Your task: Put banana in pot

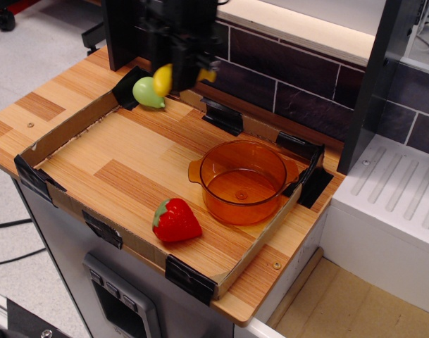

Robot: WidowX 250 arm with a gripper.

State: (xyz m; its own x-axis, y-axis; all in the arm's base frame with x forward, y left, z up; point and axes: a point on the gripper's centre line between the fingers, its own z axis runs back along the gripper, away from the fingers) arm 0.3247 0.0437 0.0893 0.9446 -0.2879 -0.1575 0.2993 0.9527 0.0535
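Observation:
My black gripper [182,76] hangs high above the back of the tray, shut on the yellow banana [163,79], which sticks out to its left with another yellow bit at its right side. The banana is lifted well clear of the tray floor. The orange translucent pot [243,181] stands empty on the right part of the tray, well to the right of and nearer than the gripper.
A pale green pear-shaped toy [146,92] lies in the tray's back left corner, just below the banana. A red strawberry [175,220] sits by the front wall. The cardboard tray wall [66,130] rings the wooden floor. A dark tiled wall [284,77] stands behind.

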